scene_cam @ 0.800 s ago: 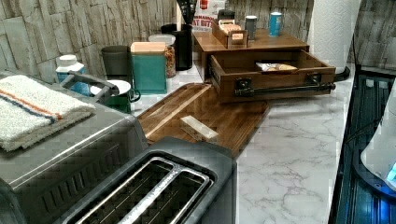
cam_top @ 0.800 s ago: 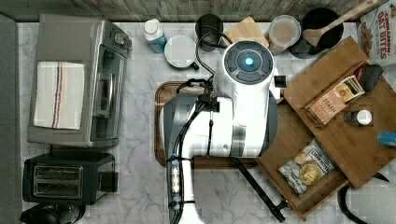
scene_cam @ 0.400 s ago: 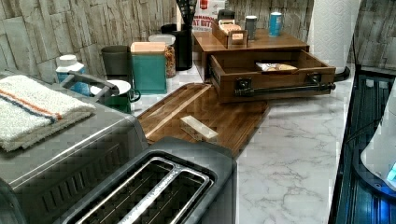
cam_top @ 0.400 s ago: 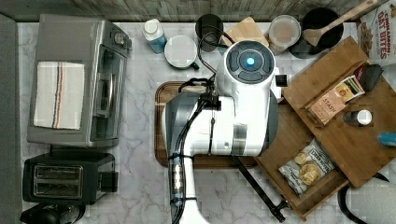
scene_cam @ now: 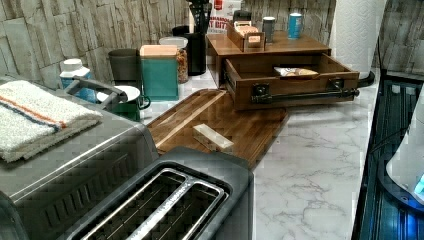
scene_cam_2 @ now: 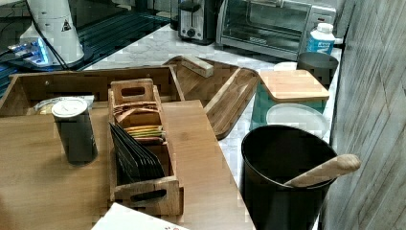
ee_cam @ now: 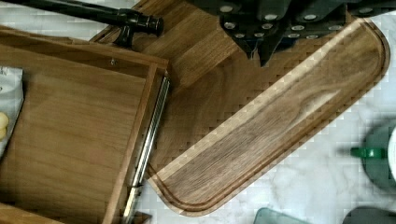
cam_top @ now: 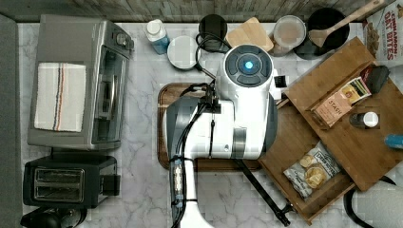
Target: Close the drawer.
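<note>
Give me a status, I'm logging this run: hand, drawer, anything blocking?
Hand above the serving tray, holding nothing. Drawer open, snack bag inside. Nothing in front of its handle bar.

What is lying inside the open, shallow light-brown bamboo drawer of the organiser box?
Inside the drawer lies one white snack packet of round pale pieces, near the front panel. The rest of the visible floor is bare wood; the back part runs under the organiser's top and is hidden.
</note>
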